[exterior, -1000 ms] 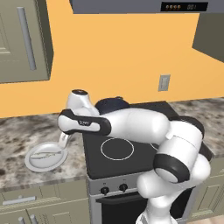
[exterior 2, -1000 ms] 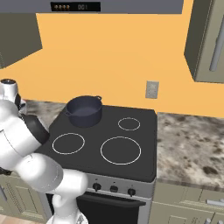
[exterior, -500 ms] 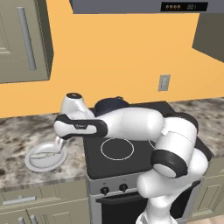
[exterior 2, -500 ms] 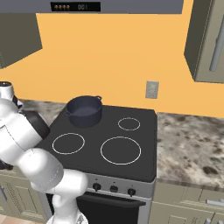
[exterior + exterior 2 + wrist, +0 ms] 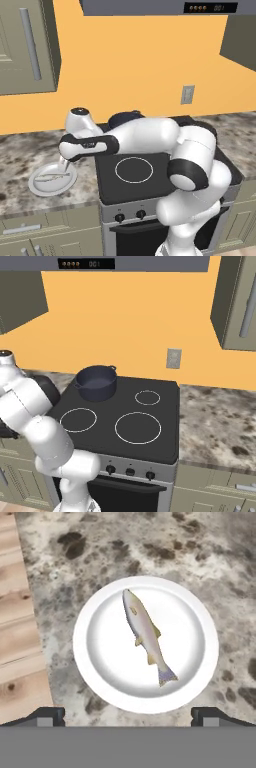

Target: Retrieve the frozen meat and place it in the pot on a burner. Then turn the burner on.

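The frozen meat (image 5: pixel 145 634), a thin pale fish-shaped piece, lies on a round white plate (image 5: pixel 107 667) on the marbled counter. In the left base view the plate (image 5: pixel 36 184) sits left of the stove with the meat (image 5: pixel 51 176) on it. My gripper (image 5: pixel 130 716) hangs above the plate, open, its two dark fingertips (image 5: pixel 47 715) spread wider than the plate's lower rim and holding nothing. In the left base view the gripper (image 5: pixel 65 164) points down over the plate's right edge. The dark blue-grey pot (image 5: pixel 96 382) stands on the back left burner, empty, and my arm partly hides the pot (image 5: pixel 124 118) in the left base view.
The black stove top (image 5: pixel 165 436) has several burner rings and a row of knobs (image 5: pixel 130 471) on its front. Marbled counter (image 5: pixel 220 421) runs on both sides. An upper cabinet (image 5: pixel 25 45) hangs above the plate's side. A wall outlet (image 5: pixel 173 358) sits behind the stove.
The hand has swung further left and lower, coming down over the plate. The jaws stayed open. Pot and plate have not moved.
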